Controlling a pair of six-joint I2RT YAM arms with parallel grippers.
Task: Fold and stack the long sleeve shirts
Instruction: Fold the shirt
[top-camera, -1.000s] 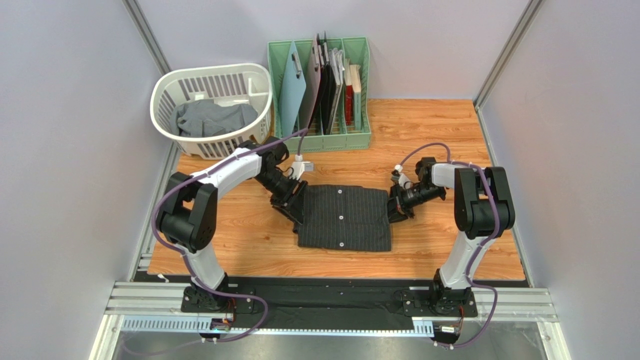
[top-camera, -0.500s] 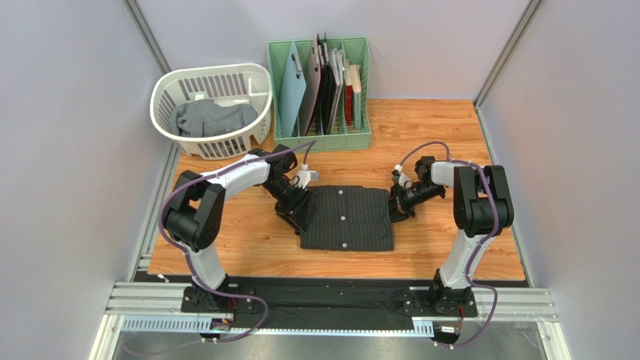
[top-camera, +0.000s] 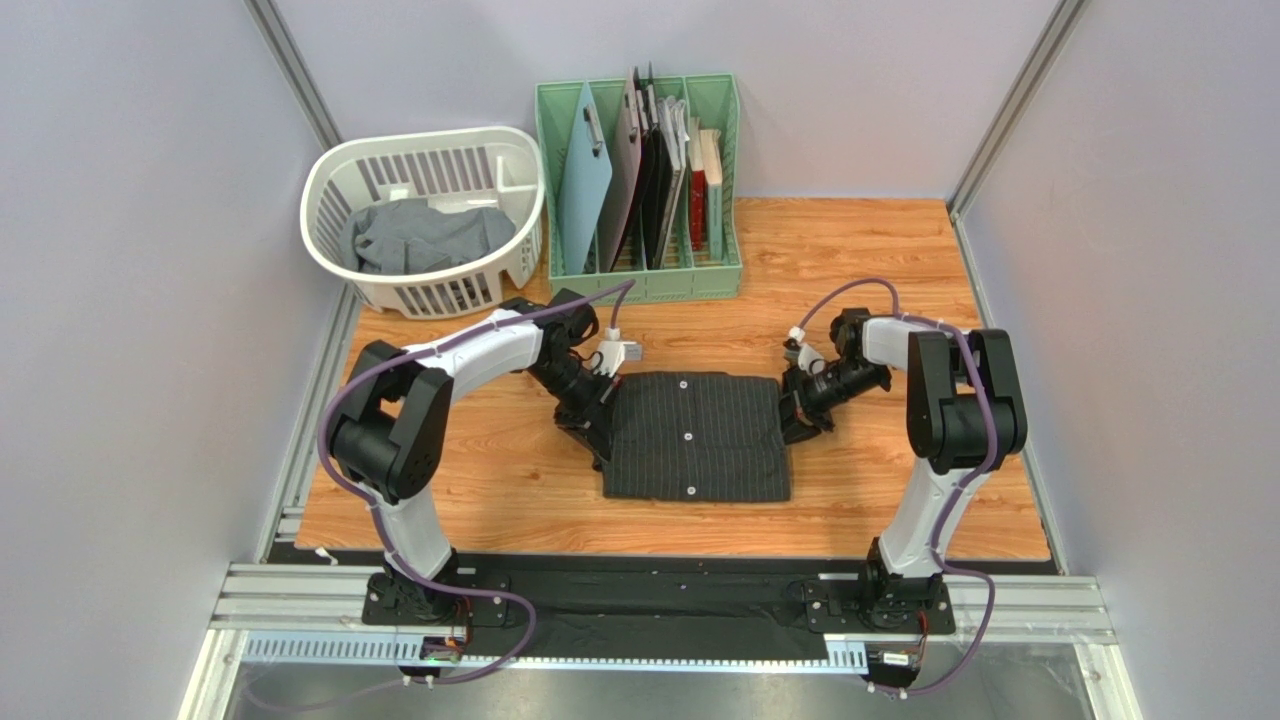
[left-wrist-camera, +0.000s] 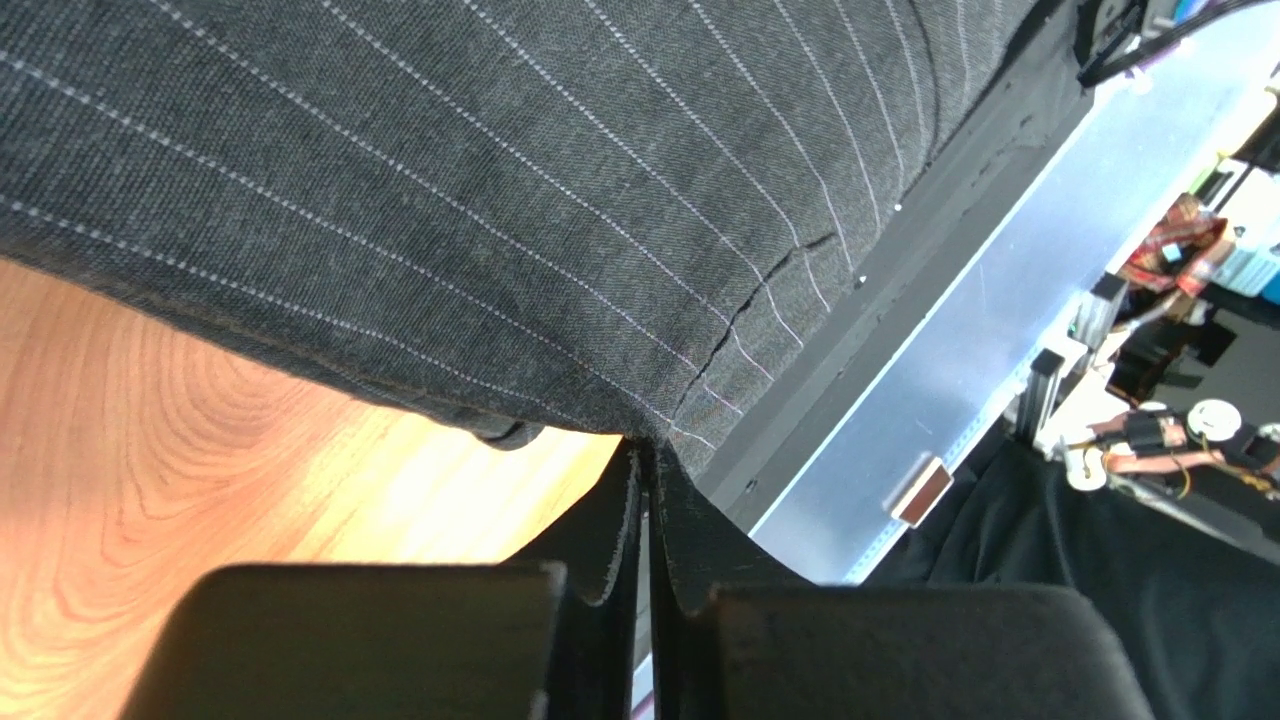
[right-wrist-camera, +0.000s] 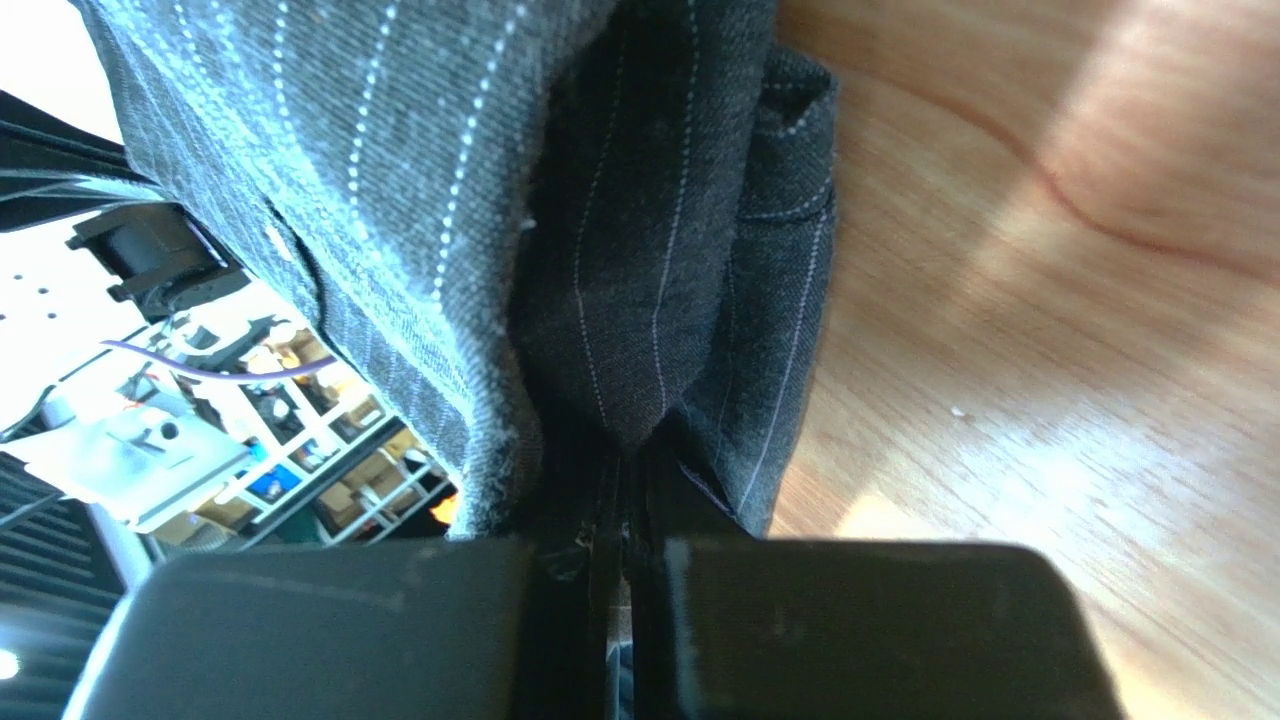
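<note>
pinstriped shirt (top-camera: 699, 438): folded flat, middle of surface (top-camera: 902, 270) | left pincer (left-wrist-camera: 646, 465): pressed together, pinching its 9 o'clock edge | right pincer (right-wrist-camera: 624, 468): pinching its 3 o'clock edge | grey shirt (top-camera: 413, 236): crumpled in basket (top-camera: 323, 180), 11 o'clock

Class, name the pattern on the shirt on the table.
Dark shirt with thin pale pinstripes; clearest in left wrist view.

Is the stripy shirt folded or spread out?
Folded: the shirt lies as a compact rectangle, no sleeves sticking out, layers doubled at its edge.
</note>
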